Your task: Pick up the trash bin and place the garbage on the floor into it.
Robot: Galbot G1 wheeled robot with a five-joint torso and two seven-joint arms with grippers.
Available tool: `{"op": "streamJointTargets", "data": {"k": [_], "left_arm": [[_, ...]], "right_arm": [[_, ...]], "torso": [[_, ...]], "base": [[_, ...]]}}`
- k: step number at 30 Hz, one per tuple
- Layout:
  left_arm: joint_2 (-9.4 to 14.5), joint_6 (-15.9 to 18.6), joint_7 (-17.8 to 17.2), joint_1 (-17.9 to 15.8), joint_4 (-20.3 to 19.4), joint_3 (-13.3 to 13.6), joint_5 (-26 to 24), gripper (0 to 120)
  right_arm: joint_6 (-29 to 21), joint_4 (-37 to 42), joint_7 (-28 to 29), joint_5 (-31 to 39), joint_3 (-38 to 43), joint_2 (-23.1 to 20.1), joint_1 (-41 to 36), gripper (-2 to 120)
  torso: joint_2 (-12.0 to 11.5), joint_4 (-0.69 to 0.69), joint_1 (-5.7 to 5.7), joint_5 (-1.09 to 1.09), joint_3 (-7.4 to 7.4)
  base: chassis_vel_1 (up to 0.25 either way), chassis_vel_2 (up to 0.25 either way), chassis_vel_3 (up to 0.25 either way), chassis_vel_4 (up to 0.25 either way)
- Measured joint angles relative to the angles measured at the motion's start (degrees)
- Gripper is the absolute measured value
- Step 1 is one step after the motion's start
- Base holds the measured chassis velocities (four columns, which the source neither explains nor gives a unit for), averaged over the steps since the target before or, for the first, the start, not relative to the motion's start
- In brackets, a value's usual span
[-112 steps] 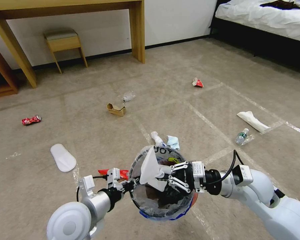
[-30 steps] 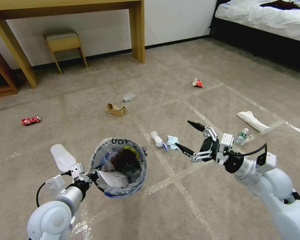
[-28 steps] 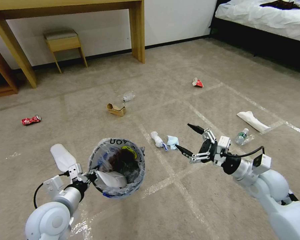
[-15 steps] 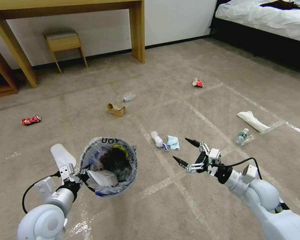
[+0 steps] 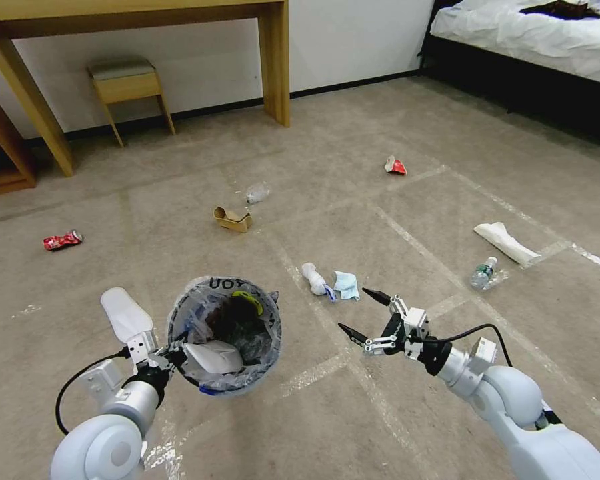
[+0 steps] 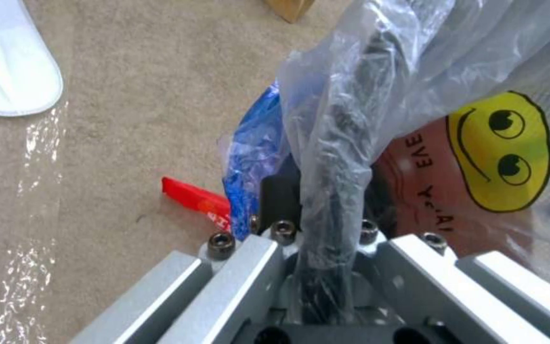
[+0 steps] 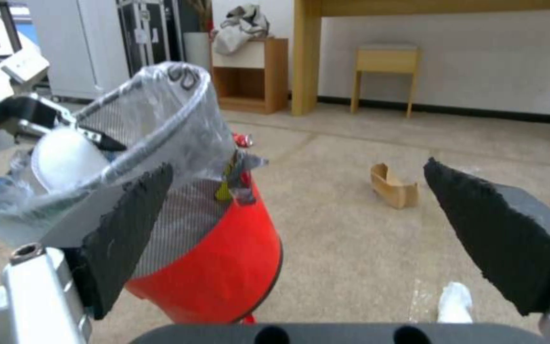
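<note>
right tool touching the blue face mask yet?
Apart. In the head view the right tool hangs open with bare carpet between its fingertips and the blue face mask. The left tool holds the trash bin by its rim.

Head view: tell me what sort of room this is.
Probably a bedroom, maybe a hotel room: a bed with white bedding stands on the right, a wooden desk with a small stool against the wall, on beige carpet.
</note>
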Motion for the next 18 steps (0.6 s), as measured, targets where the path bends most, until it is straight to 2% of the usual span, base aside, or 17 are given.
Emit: {"op": "streamJointTargets", "data": {"k": [11,18], "left_arm": [[0.51,-0.72,0.71,-0.56,0.97,-0.05,1.03,0],[0.37,-1.11,1.30,-0.98,1.74,0.87,2.12,0]], "right_arm": [[0.32,-1.21,-0.44,-1.55,-0.52,0.92,0.47,100],[0.70,-0.86,-0.82,-2.33,0.10,0.94,-0.39,100]], "torso": [[0.00,0.00,0.00,0.00,0.00],[0.00,-0.01,0.00,0.00,0.00]], "base": [[0.000,0.000,0.000,0.000],[0.000,0.000,0.000,0.000]]}}
